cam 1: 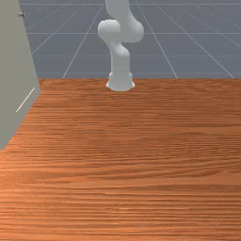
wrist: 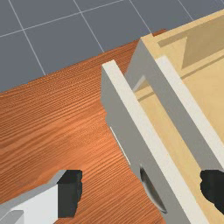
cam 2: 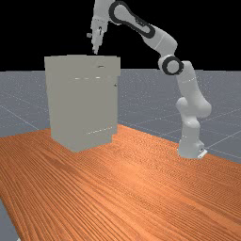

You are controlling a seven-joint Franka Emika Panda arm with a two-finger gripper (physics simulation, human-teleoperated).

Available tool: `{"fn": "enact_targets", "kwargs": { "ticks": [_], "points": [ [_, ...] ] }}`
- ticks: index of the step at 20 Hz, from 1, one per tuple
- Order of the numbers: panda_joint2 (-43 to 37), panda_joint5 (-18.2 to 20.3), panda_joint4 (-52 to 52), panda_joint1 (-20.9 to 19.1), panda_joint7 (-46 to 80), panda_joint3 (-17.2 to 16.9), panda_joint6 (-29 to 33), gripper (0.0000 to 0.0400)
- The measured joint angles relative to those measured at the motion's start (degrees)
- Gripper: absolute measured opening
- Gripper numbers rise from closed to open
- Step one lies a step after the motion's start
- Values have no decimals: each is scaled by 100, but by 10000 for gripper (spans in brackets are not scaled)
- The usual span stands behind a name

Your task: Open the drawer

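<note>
In the far view, the gripper (cam 2: pixel 96 51) points down just over the top of the grey cabinet (cam 2: pixel 81 106). The wrist view has the gripper (wrist: pixel 142 191) with its fingers wide apart and nothing held. Between them runs the grey drawer front (wrist: pixel 139 133), bearing a dark curved handle (wrist: pixel 152 190). One finger is on the handle's side of that panel, the other on its inner side. A gap with pale wood inside separates the drawer front from the cabinet's edge (wrist: pixel 183 109), so the drawer stands partly out.
At the front view's left, the cabinet (cam 1: pixel 16 61) rises from the wooden table (cam 1: pixel 136 155). The arm's base (cam 1: pixel 120 82) stands at the table's far edge there. More pale wood interior (wrist: pixel 205 52) lies behind the cabinet's edge in the wrist view.
</note>
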Motion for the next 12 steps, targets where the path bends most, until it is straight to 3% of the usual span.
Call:
{"fn": "enact_targets", "kwargs": {
  "ticks": [6,12],
  "points": [
    [335,313,-58,-148,35,97,-39,400],
    [256,500,-69,51,142,273,-545,400]
  ]
}}
